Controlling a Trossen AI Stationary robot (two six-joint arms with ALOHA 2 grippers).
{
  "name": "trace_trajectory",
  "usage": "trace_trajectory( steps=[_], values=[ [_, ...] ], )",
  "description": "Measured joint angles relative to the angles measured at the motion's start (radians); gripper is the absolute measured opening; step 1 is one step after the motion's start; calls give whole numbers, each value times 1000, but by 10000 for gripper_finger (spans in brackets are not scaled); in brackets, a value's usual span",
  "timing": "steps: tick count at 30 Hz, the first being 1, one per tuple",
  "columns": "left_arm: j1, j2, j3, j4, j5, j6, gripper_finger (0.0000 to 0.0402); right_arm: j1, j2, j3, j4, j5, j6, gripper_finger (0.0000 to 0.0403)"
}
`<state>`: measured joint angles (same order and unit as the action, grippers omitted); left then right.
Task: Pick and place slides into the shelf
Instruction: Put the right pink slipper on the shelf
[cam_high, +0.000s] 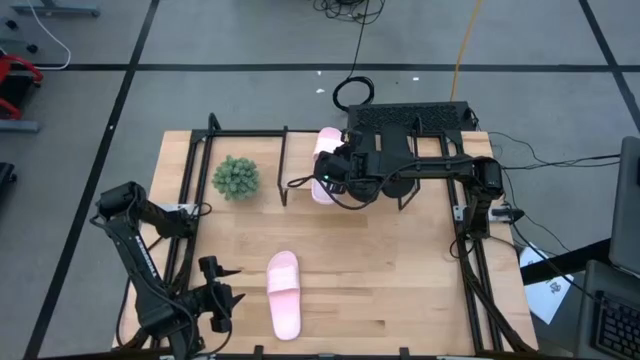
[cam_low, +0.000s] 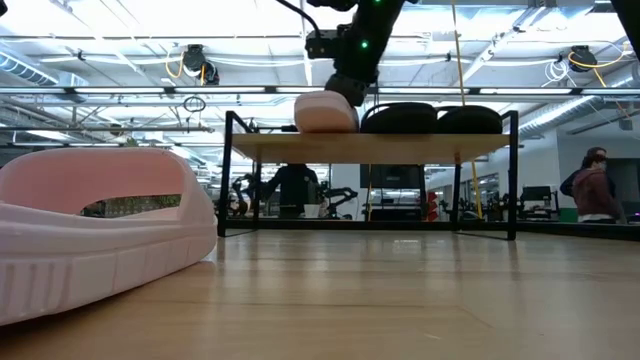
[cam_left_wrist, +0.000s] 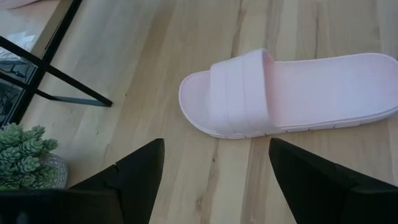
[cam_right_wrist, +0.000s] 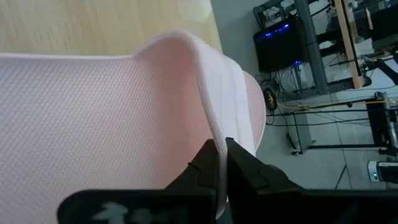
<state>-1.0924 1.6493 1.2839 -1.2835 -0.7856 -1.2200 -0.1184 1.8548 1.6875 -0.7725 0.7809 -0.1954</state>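
Pink slide (cam_high: 284, 295) lies lengthwise near-to-far, just right of the open left gripper (cam_high: 228, 285); right gripper (cam_right_wrist: 222, 163) pinches its mate's strap (cam_right_wrist: 217, 87) over the shelf (cam_low: 370, 146).

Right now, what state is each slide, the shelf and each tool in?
Light pink slide on the shelf: strap pinched by the right tool, sole on the board.
Light pink slide on the table: lying flat, free.
Two black slides: on the shelf.
Light wood shelf with black legs: upright, three slides on it.
Right tool: shut on the strap.
Left tool: open, empty.
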Motion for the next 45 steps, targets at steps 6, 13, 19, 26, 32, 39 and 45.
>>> trace_trajectory(
  steps=[6,13,19,26,32,39,45],
  values=[
    [0,0,0,0,0,1,294,-1,0,0,-32,1,18,0],
    [0,0,0,0,0,-13,294,-4,0,0,-40,0,25,0],
    [0,0,0,0,1,-13,294,-4,0,0,-45,0,25,0],
    [0,0,0,0,1,-12,294,-4,0,0,-57,0,24,4],
    [0,0,0,0,2,-13,294,0,0,0,-73,1,24,40],
    [0,0,0,0,2,-15,294,15,0,0,-74,1,25,62],
    [0,0,0,0,3,-15,294,30,-1,0,-73,1,25,73]
  ],
)
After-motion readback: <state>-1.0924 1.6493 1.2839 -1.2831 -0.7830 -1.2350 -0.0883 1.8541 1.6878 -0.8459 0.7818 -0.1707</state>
